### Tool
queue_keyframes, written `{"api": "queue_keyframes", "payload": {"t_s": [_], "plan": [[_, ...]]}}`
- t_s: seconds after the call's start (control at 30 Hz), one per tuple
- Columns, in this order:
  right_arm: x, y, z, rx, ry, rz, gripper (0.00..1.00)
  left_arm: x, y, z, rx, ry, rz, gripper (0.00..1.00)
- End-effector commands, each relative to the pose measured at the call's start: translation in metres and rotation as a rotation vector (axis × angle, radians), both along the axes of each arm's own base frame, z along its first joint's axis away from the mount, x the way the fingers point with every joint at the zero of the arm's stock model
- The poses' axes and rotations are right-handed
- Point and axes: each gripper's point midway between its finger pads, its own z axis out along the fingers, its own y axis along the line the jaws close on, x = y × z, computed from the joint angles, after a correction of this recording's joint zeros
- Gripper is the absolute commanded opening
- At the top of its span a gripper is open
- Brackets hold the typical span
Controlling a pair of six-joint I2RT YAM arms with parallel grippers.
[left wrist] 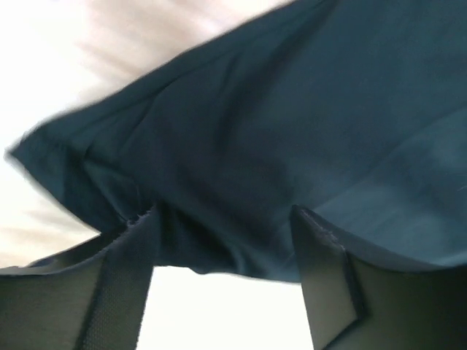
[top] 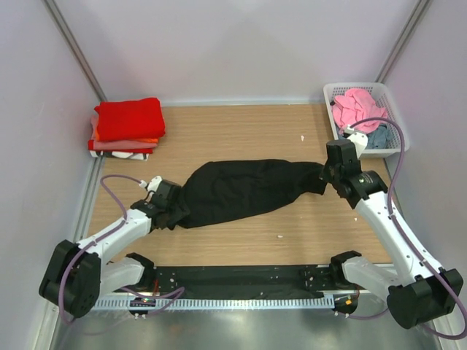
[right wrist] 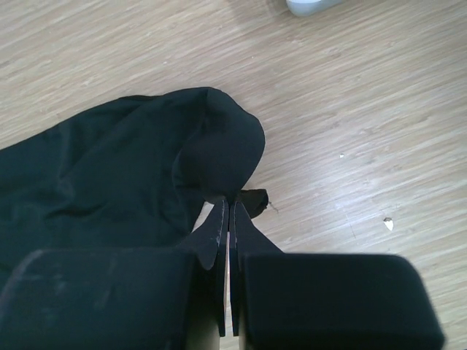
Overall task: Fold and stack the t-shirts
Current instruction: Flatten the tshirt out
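The black t-shirt (top: 248, 189) lies stretched in a long band across the middle of the table. My left gripper (top: 172, 207) is at its left end. In the left wrist view its fingers (left wrist: 120, 277) stand wide apart, with the black cloth (left wrist: 277, 131) lying across the tips of the left gripper (left wrist: 226, 219); that view is blurred. My right gripper (top: 330, 175) is at the shirt's right end. In the right wrist view the right gripper (right wrist: 231, 200) is shut on a pinch of the black t-shirt's edge (right wrist: 131, 168), high over the wood.
A stack of folded shirts (top: 128, 125), red on top with orange, pink and white below, sits at the back left. A white lattice basket (top: 392, 109) at the back right holds pink (top: 357, 106) and grey-blue (top: 378, 137) shirts. Grey walls close three sides.
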Motion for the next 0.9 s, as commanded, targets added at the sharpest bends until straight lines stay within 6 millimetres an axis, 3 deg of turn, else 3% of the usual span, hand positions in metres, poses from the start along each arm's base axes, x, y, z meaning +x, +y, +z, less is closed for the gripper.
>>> {"api": "queue_keyframes", "payload": {"t_s": [0.0,0.07,0.13,0.2,0.3,0.37,0.43,0.47,0.53,0.57,0.63,0.67,0.7,0.73,0.77,0.8,0.87], "plan": [[0.004,-0.003,0.029,0.002,-0.087,-0.006,0.01,0.004,-0.011,-0.017,-0.052,0.014,-0.001,0.65],[0.003,-0.003,0.028,-0.001,-0.085,-0.007,0.01,0.003,-0.012,-0.024,-0.060,0.026,0.001,0.62],[0.003,-0.003,0.026,0.003,-0.081,-0.004,0.01,0.003,-0.012,-0.028,-0.056,0.027,-0.002,0.37],[0.002,-0.003,0.024,0.002,-0.075,-0.003,0.01,0.003,-0.016,-0.026,-0.063,0.035,-0.037,0.00],[-0.003,-0.007,0.025,-0.015,-0.075,-0.011,0.01,0.002,-0.025,0.001,-0.090,0.019,-0.092,0.00],[-0.008,-0.016,0.032,-0.040,-0.083,-0.041,0.01,0.014,-0.032,0.045,-0.121,-0.065,-0.119,0.00],[-0.018,-0.027,0.050,-0.060,-0.126,-0.079,0.01,0.011,-0.029,0.093,-0.136,-0.146,-0.133,0.00],[-0.020,-0.029,0.057,-0.060,-0.145,-0.089,0.01,0.021,-0.032,0.137,-0.155,-0.241,-0.158,0.00],[-0.029,-0.035,0.081,-0.046,-0.216,-0.108,0.01,0.017,-0.025,0.181,-0.139,-0.306,-0.169,0.00],[-0.030,-0.038,0.099,-0.041,-0.263,-0.120,0.01,0.032,-0.025,0.232,-0.091,-0.353,-0.212,0.00],[-0.024,-0.038,0.107,-0.050,-0.275,-0.122,0.01,0.041,-0.027,0.241,-0.078,-0.358,-0.233,0.00],[-0.019,-0.037,0.110,-0.055,-0.272,-0.122,0.01,0.055,-0.026,0.260,-0.078,-0.390,-0.242,0.00],[-0.011,-0.036,0.119,-0.058,-0.282,-0.127,0.01,0.077,-0.030,0.248,-0.079,-0.329,-0.244,0.00],[0.001,-0.034,0.113,-0.080,-0.240,-0.117,0.01,0.092,-0.030,0.246,-0.111,-0.308,-0.249,0.00],[0.010,-0.032,0.111,-0.090,-0.224,-0.114,0.01,0.117,-0.018,0.258,-0.169,-0.329,-0.210,0.00],[0.017,-0.035,0.116,-0.093,-0.224,-0.125,0.01,0.140,-0.024,0.226,-0.231,-0.219,-0.219,0.00],[0.036,-0.029,0.099,-0.087,-0.157,-0.102,0.01,0.175,-0.004,0.208,-0.276,-0.153,-0.147,0.01]]}}
